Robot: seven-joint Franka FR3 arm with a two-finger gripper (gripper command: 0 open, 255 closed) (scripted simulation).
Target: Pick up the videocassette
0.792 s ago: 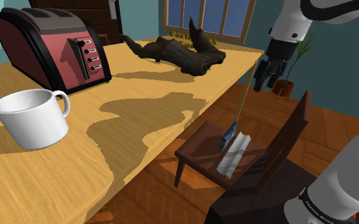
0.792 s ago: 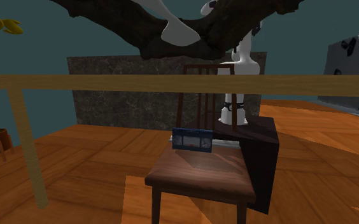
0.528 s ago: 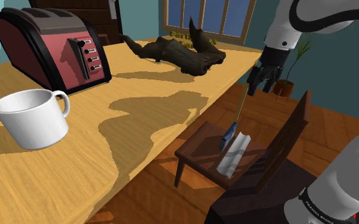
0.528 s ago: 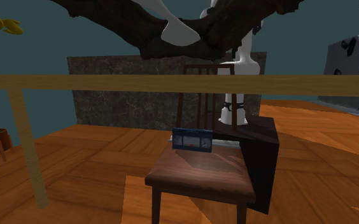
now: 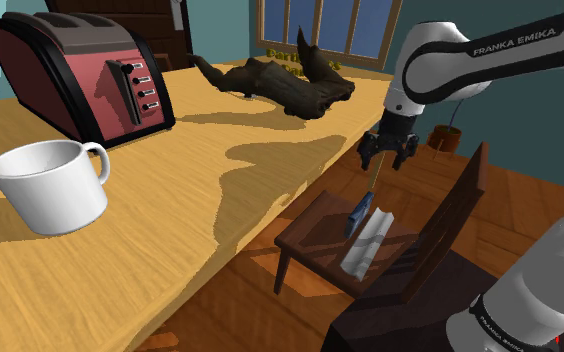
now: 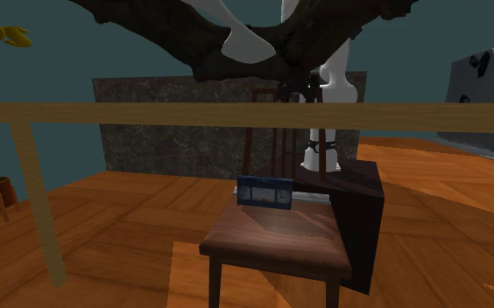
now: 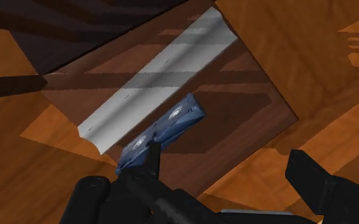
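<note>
wooden floor and teal walls surround a long table (image 5: 220, 180) that carries a toaster (image 5: 80, 75), a mug (image 5: 50, 185) and a dark piece of driftwood (image 5: 280, 85). beside the table stands a chair (image 5: 315, 235), and the videocassette (image 5: 359, 213) sits on edge on its seat, just beside a pale grey strip (image 5: 368, 243). the gripper (image 5: 387, 152) hangs above the seat, well apart from the videocassette, its fingers spread wide with nothing between them. the pickup looks barely begun: the descent, the clasp and the lift are all left to do. "franka emika" reads in light letters on a black band along the white arm (image 5: 515, 45). the videocassette's blue label carries print too small to read.
</note>
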